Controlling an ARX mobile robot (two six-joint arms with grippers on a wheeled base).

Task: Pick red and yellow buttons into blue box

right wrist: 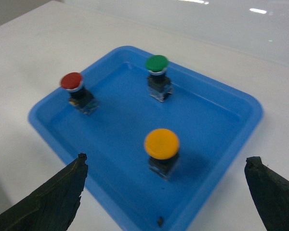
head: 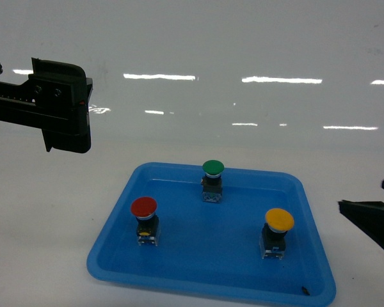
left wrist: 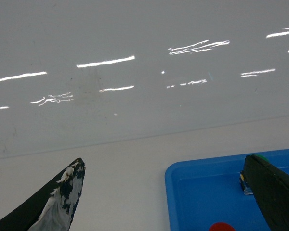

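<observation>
Both our claws, left claw [left wrist: 164, 202] and right claw [right wrist: 166, 192], are wide and empty, so we might knock over the yellow button [right wrist: 162, 143] or grab the green button [right wrist: 157, 63] near it.

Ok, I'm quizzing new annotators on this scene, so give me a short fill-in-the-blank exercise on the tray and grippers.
1. The blue tray holds ___ buttons.
2. The button farthest from the robot, between the red button and the yellow button, has a ___ cap.
3. The right gripper hangs beside the tray with its jaws ___.

Missing words: three; green; open
</observation>
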